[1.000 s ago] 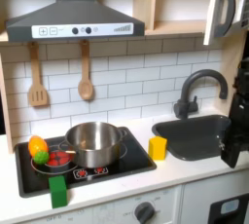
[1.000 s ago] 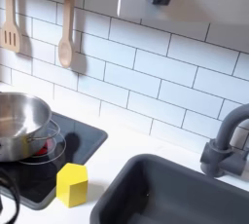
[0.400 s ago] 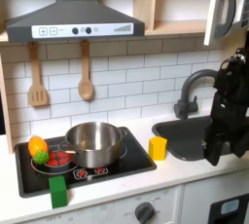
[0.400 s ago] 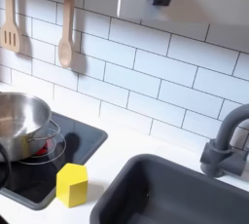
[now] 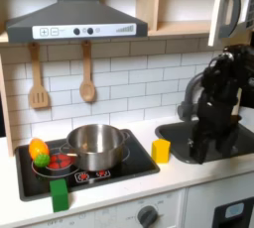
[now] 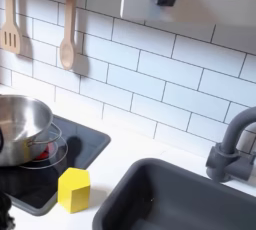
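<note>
In the first exterior view the black arm reaches down over the dark sink (image 5: 203, 138) on the right. Its gripper (image 5: 191, 154) hangs low at the sink's left rim. The fingers are dark and blurred, but they are open. Nothing shows between them. A yellow block (image 5: 160, 151) (image 6: 73, 189) stands on the white counter just left of the gripper, apart from it. Left of the block a steel pot (image 5: 95, 145) (image 6: 20, 126) sits on the black stovetop (image 5: 129, 163).
Orange and green toy foods (image 5: 42, 154) lie left of the pot. A green block (image 5: 61, 193) stands at the counter's front. A grey faucet (image 5: 194, 91) (image 6: 232, 146) rises behind the sink. A wooden spatula (image 5: 38, 78) and spoon (image 5: 87, 73) hang on the tiled wall.
The arm has swung in from the first exterior view's right edge, leftward over the sink, toward the yellow block. The pot and blocks have not moved.
</note>
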